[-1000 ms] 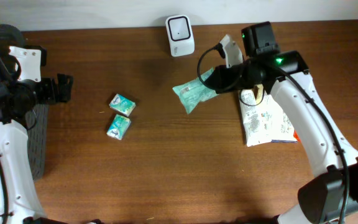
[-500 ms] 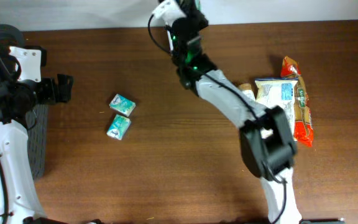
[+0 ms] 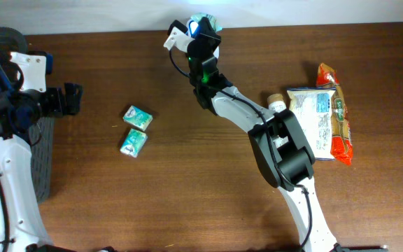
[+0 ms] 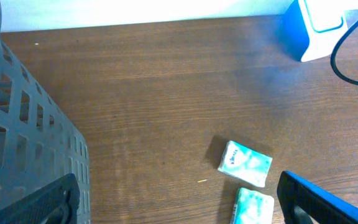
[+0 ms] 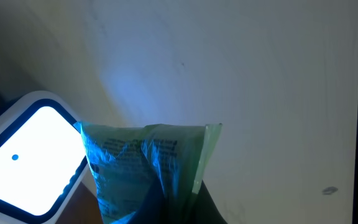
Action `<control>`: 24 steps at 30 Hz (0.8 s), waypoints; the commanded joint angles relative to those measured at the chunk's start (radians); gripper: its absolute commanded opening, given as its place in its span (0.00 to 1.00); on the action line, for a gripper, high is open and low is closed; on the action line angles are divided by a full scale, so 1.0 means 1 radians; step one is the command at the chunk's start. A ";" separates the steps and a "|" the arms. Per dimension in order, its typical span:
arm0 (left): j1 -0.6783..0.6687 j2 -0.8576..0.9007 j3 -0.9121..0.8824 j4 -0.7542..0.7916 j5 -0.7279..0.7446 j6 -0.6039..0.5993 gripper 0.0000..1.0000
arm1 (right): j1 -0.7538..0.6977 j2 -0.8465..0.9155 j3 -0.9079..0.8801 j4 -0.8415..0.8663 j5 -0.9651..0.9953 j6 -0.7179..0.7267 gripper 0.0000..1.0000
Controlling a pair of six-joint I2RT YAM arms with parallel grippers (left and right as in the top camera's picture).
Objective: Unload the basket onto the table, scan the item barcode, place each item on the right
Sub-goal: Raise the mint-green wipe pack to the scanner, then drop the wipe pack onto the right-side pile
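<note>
The green packet is being gripped tight in the right gripper, w/ that arm being stretched to the far edge of the table. The packet is being presented just beside the scanner, prob. so that its printed side is being caught by the blue light being thrown over the wrapper. Print is being shown on the wrapper, but it is too blurred to tell whether a barcode is being faced to the scanner.

The left gripper is being held wide open & empty next to the basket, well apart from the scan, apparently so it is out of the way. Two small packs are being shown lying mid-left on the table, and snack bags at the right, likely waiting for their turn.

Surface: brown wood grain, matte, being lit evenly. Room: a plain white wall is being seen directly behind the table's far edge.
</note>
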 commanded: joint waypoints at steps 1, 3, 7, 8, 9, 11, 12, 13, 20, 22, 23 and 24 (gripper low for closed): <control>0.003 -0.004 -0.001 0.002 0.011 0.012 0.99 | 0.012 -0.027 0.015 0.011 0.021 0.005 0.04; 0.003 -0.004 -0.001 0.002 0.011 0.012 0.99 | 0.030 -0.058 0.015 0.011 0.047 0.056 0.04; 0.003 -0.004 -0.001 0.002 0.011 0.012 0.99 | 0.084 -0.162 0.015 -0.039 0.140 0.199 0.04; 0.003 -0.004 -0.001 0.002 0.011 0.012 0.99 | 0.103 -0.198 0.015 -0.109 0.146 0.219 0.04; 0.003 -0.004 -0.001 0.002 0.011 0.012 0.99 | 0.120 -0.237 0.015 -0.204 0.145 0.267 0.04; 0.003 -0.004 -0.001 0.002 0.011 0.012 0.99 | 0.149 -0.332 0.015 -0.449 0.121 0.444 0.04; 0.003 -0.004 -0.001 0.002 0.011 0.012 0.99 | 0.155 -0.388 0.015 -0.603 0.081 0.563 0.04; 0.003 -0.004 -0.001 0.002 0.011 0.012 0.99 | 0.156 -0.450 0.015 -0.770 0.029 0.737 0.04; 0.003 -0.004 -0.001 0.002 0.011 0.012 0.99 | 0.047 -0.805 0.015 -1.593 -0.400 1.377 0.04; 0.003 -0.004 -0.001 0.002 0.011 0.012 0.99 | -0.040 -0.818 0.015 -1.743 -0.495 1.410 0.04; 0.003 -0.004 -0.001 0.002 0.011 0.012 0.99 | -0.097 -0.808 0.008 -1.818 -0.548 1.410 0.04; 0.003 -0.004 -0.001 0.002 0.011 0.012 0.99 | -0.143 -0.798 -0.010 -1.859 -0.576 1.409 0.04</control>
